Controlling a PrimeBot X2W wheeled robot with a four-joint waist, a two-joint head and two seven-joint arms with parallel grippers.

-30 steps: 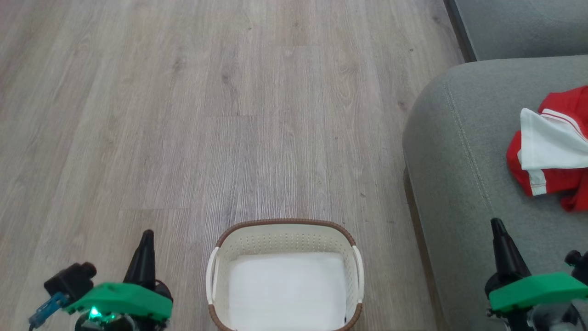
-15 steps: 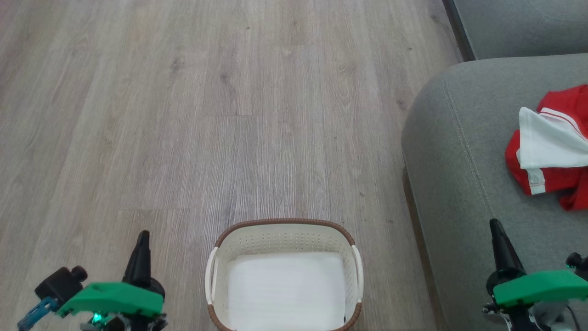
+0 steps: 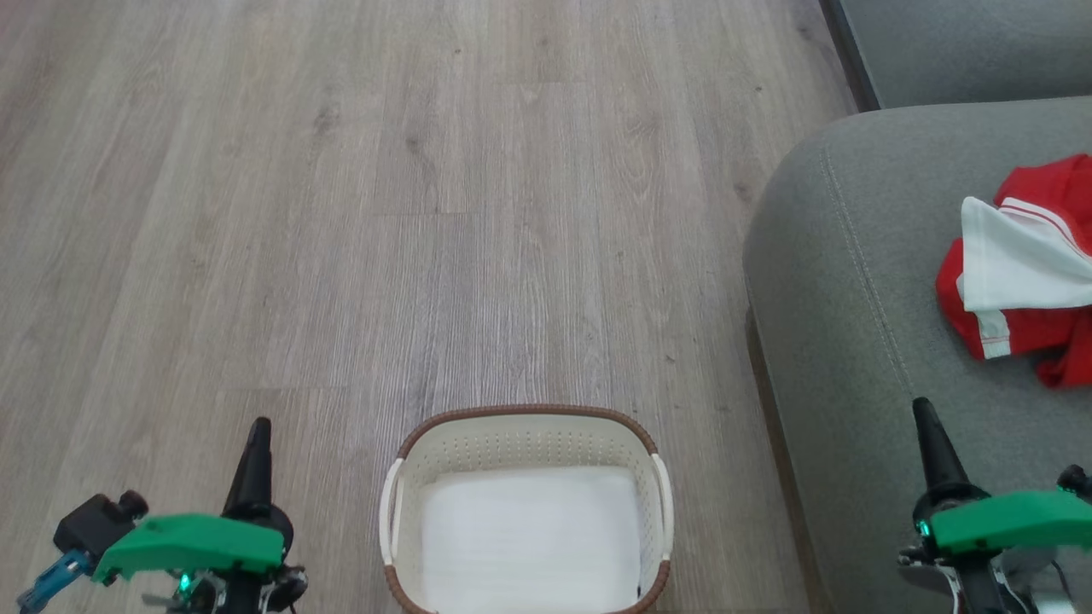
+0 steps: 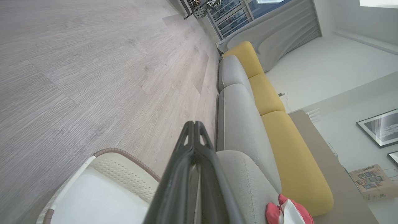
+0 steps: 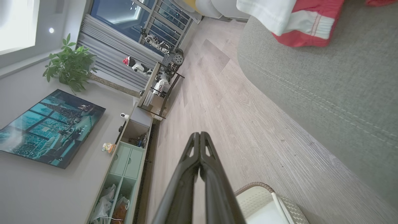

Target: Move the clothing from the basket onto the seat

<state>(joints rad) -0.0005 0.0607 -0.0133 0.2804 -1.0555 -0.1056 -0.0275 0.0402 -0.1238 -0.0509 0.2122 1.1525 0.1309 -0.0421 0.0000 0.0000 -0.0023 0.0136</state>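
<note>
The cream basket (image 3: 525, 424) with a brown rim stands on the floor at the bottom centre, holding only a flat white sheet. The red and white clothing (image 3: 1019, 273) lies bunched on the grey-green seat (image 3: 853, 281) at the right, also seen as clothing (image 4: 287, 213) and clothing (image 5: 292, 18) in the wrist views. My left gripper (image 3: 258, 424) is shut and empty over the floor left of the basket. My right gripper (image 3: 921, 403) is shut and empty above the seat's near part. The shut tips show in each wrist view: left gripper (image 4: 193, 123), right gripper (image 5: 199, 134).
Wood-look floor (image 3: 426, 213) stretches ahead of the basket. A long sofa with grey and yellow cushions (image 4: 267, 96) continues beyond the seat. A low cabinet with open shelves (image 5: 130, 149), a plant (image 5: 70, 63) and a wall picture stand along the far wall.
Both arms have stayed about where they were, fingers still shut. The clothing and basket lie where they were.
</note>
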